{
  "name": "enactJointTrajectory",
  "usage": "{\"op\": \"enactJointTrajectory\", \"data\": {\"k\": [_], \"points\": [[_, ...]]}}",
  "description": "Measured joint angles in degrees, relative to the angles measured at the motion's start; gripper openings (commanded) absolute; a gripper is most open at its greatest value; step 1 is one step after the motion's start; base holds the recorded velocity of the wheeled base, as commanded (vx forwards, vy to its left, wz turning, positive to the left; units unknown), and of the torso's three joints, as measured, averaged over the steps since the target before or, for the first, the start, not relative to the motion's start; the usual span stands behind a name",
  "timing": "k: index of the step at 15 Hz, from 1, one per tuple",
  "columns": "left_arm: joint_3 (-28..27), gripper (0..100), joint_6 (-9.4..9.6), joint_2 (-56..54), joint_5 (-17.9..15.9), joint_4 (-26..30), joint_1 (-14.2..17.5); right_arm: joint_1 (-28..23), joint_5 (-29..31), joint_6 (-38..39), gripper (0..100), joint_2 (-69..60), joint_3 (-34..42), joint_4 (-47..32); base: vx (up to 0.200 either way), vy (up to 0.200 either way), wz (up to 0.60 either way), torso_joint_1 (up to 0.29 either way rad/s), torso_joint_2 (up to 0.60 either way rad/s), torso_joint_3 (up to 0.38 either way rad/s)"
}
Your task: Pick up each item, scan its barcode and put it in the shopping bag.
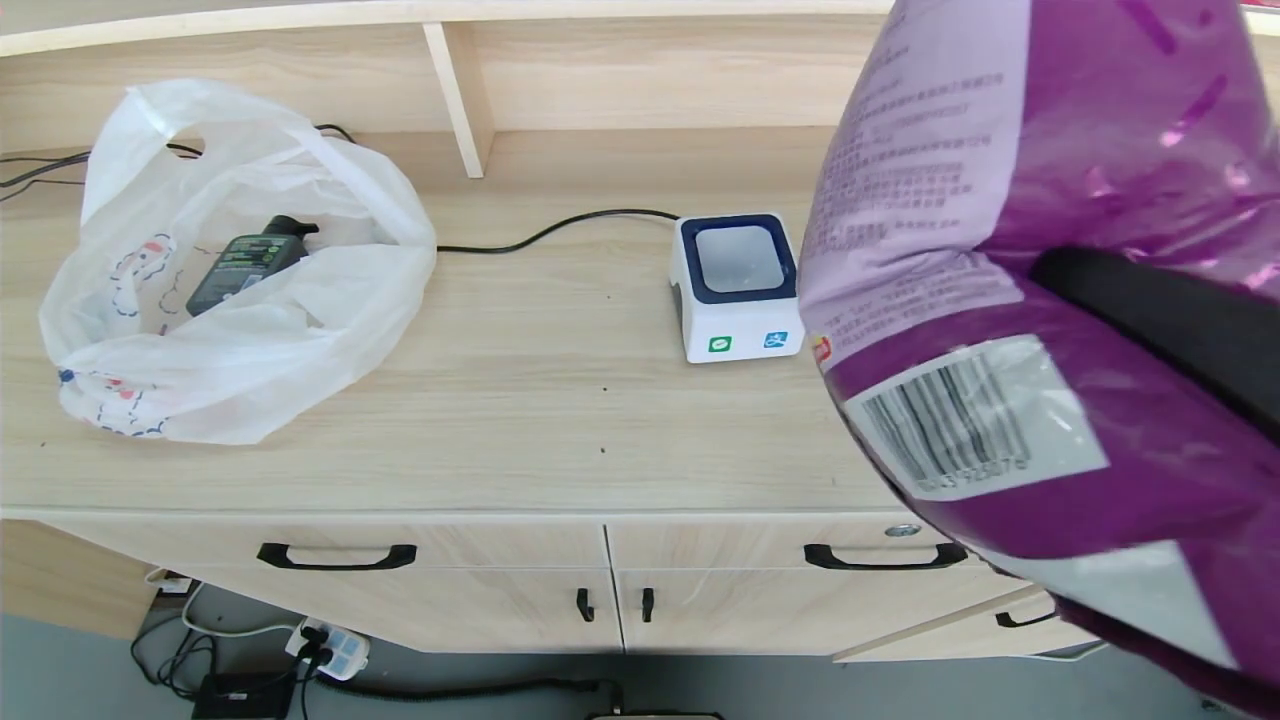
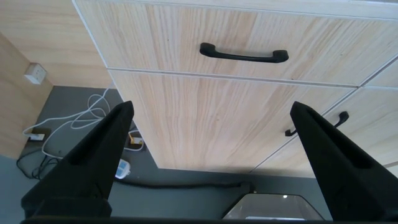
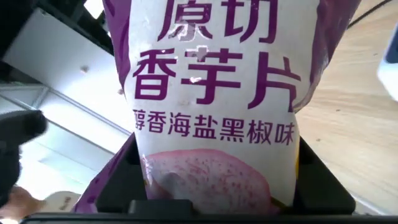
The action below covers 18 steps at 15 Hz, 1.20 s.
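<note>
The right tool (image 3: 217,193) was clamped on the purple crisp bag (image 1: 1050,250), held high over the tabletop (image 1: 560,400) beside the scanner (image 1: 738,285). Its barcode (image 1: 965,415) faced the head camera, so the bag likely needed turning to present the code squarely to the scanner window. The left tool (image 2: 208,162) hung wide open and empty by the drawers (image 2: 242,37).

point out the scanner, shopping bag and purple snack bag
scanner (image 1: 737,258), head view, its glass window
shopping bag (image 1: 300,350), head view, its near wall
purple snack bag (image 1: 975,415), head view, its barcode label
</note>
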State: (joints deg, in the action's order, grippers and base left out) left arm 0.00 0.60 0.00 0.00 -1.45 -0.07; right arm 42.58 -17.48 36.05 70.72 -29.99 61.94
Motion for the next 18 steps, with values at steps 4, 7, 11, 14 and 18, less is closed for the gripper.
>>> {"op": "enactJointTrajectory", "data": {"k": [4,7,11,14,18], "points": [[0.0,100,0.0,0.0,0.0,0.01,-0.04,-5.75,12.36,-26.17,0,1.11,-4.4,-14.51,0.0,0.0,0.0,0.0,0.0,0.0],[0.0,100,0.09,0.0,0.0,0.06,-0.04,-6.62,20.1,-38.34,0,3.32,-12.18,-18.26,0.0,0.0,0.0,0.0,0.0,0.0],[0.0,100,0.2,0.0,0.0,0.2,0.0,-3.85,22.16,-49.35,0,8.89,-19.85,-18.09,0.0,0.0,0.0,0.0,0.0,0.0],[0.0,100,0.2,0.0,0.0,0.17,0.0,-3.54,22.24,-55.7,0,13.09,-21.49,-13.39,0.0,0.0,0.0,0.0,0.0,0.0],[0.0,100,0.11,0.0,0.0,0.17,-0.04,-3.78,21.97,-60.32,0,20.57,-23.59,0.3,0.0,0.0,0.0,0.0,0.0,0.0]]}}
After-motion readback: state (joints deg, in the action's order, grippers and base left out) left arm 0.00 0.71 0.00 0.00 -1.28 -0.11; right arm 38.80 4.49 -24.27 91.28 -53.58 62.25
